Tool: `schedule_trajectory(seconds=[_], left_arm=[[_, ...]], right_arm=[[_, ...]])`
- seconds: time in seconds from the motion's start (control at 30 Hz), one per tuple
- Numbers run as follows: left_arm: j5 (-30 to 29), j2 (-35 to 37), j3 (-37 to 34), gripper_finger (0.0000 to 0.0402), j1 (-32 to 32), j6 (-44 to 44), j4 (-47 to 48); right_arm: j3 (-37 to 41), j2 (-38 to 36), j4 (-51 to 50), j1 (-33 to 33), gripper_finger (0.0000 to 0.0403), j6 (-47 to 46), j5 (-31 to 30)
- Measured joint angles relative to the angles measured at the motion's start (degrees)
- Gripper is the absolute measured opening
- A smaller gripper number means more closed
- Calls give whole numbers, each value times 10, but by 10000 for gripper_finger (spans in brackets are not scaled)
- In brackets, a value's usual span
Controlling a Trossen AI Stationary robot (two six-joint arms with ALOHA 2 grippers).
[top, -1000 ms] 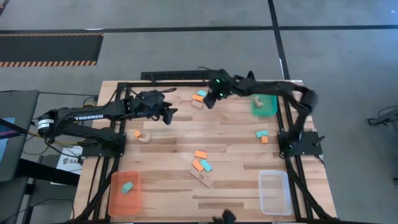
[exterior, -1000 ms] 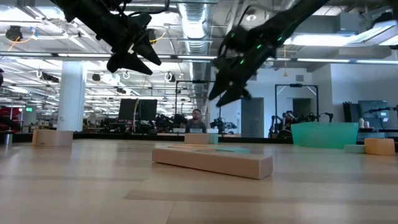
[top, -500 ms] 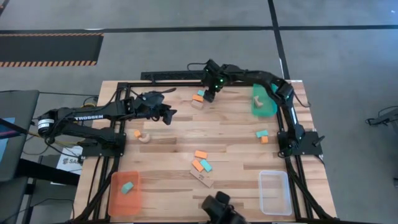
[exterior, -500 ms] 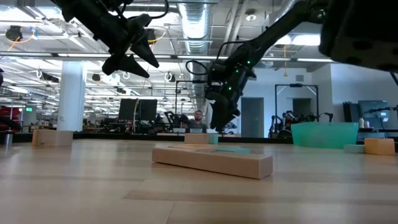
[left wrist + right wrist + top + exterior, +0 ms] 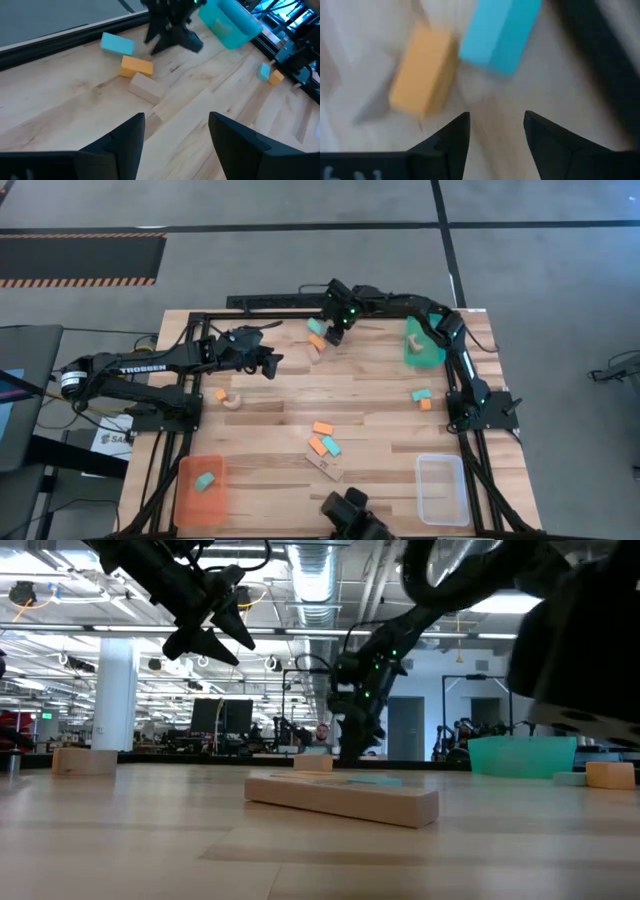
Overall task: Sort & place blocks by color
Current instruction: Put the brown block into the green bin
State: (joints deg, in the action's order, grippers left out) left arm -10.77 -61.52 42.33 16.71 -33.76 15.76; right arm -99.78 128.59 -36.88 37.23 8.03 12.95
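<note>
Right gripper (image 5: 331,332) has dropped to the worktop's far edge, fingers spread and empty just beside the teal block (image 5: 315,326) and orange block (image 5: 316,340), pickup likely next; left gripper (image 5: 272,364) waits spread nearby

A big open robotics lab or industrial workspace is shown here. Exposed silver ductwork (image 5: 310,580) and strip lights are seen overhead, monitors (image 5: 222,712) and other robot rigs (image 5: 465,735) are lined up behind the wooden table (image 5: 370,395), and the grey concrete floor (image 5: 300,260) is marked with hazard-striped tape (image 5: 80,281).
</note>
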Motion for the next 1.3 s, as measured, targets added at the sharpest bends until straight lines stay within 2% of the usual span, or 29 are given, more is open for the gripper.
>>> schedule_trajectory(seconds=[0.33,0.5,0.6,0.73,0.83,0.93,1.1,1.3], left_arm=[[11,0,0,208,0,1,6],[12,0,0,208,0,10,16],[13,0,0,208,0,19,15],[22,0,0,208,0,32,16],[38,0,0,208,0,40,17],[47,0,0,208,0,44,24],[50,0,0,208,0,44,44],[74,2,0,208,0,47,60]], right_arm=[[-34,-6,-55,-10,161,-6,5],[-77,-6,-112,-25,160,-75,6],[-77,-6,-100,-48,178,-124,7],[-78,1,-66,-79,226,-157,-17],[-77,2,-62,-91,262,-165,-78],[-77,2,-59,-96,278,-172,-145],[-77,2,-71,-106,281,-218,-115],[-77,2,-60,-137,281,-292,-115]])
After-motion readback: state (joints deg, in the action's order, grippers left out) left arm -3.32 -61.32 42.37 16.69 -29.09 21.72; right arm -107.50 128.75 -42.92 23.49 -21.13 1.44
